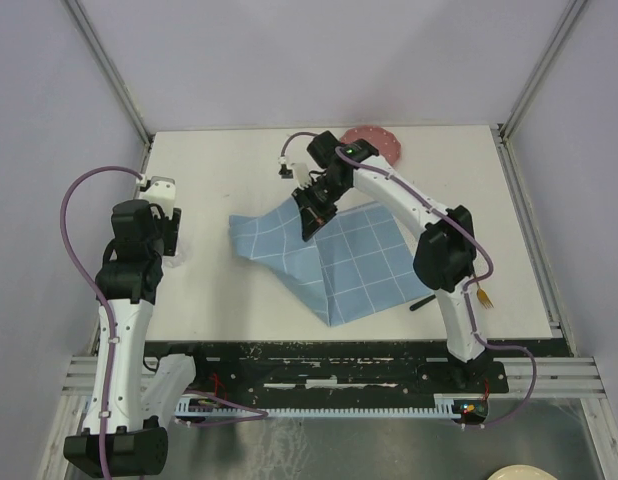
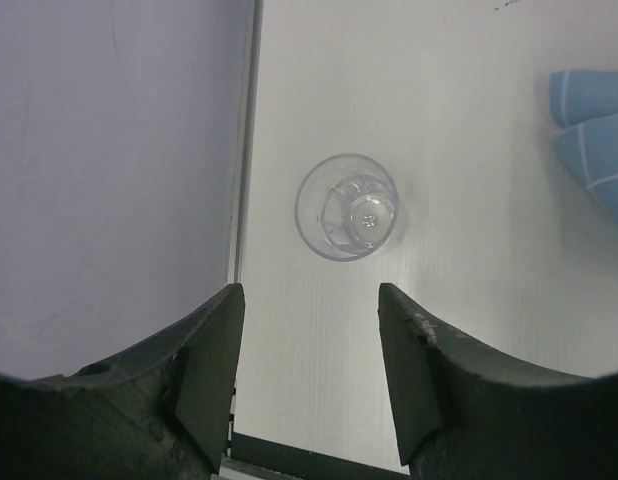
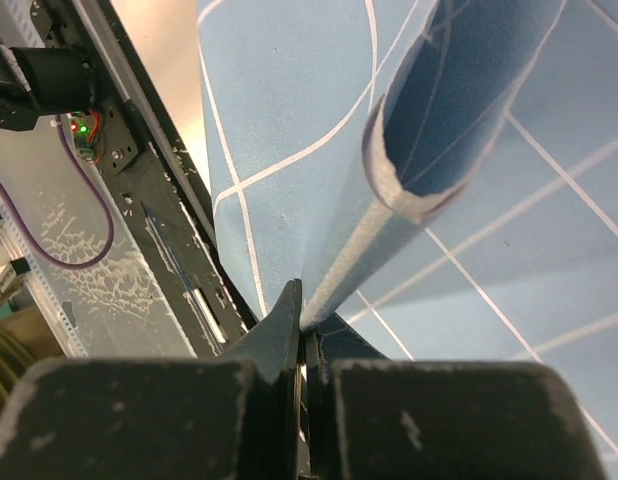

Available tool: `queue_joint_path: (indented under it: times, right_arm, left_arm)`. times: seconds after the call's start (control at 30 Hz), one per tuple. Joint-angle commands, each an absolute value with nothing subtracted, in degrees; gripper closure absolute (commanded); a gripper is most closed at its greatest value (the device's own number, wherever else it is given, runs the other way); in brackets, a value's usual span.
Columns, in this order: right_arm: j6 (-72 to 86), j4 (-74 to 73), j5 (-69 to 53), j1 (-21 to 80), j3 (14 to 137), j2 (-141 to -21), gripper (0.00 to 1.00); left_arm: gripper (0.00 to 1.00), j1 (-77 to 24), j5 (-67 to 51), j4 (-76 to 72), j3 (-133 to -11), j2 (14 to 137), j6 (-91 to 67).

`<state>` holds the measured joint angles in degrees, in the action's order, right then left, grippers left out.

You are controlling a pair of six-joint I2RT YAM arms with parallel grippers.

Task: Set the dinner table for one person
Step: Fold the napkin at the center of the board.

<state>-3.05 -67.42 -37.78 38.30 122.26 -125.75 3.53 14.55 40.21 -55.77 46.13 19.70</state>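
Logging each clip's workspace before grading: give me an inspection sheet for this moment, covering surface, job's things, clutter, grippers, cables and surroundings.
Surface: white table; bare parts look clean.
Job's things: blue mat rumpled, one edge lifted; red plate at the far edge; glass upright near the left edge; fork near the right edge.
Clutter: dark utensil by the mat's near corner, kind unclear.
Grippers: left gripper open over the glass, not touching it; right gripper shut on the mat's edge.
Cables: purple cables loop along both arms; no snag seen.
Surroundings: pale walls, metal frame, black base plate.
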Motion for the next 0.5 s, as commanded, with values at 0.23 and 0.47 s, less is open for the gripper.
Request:
queue_joint_path:
  times: [0.23, 0.47]
  right_arm:
    - [-4.74, -64.92, -33.71, 33.76, 108.68, -109.99, 0.98]
    - [-5.57, -64.86, -30.79, 33.08, 100.6, -102.87, 0.98]
  left_arm:
    - [0.37, 3.78, 11.3, 35.19, -55.9, 48.08, 19.37]
    - [0.37, 3.78, 9.63, 33.91, -56.49, 50.07, 19.29]
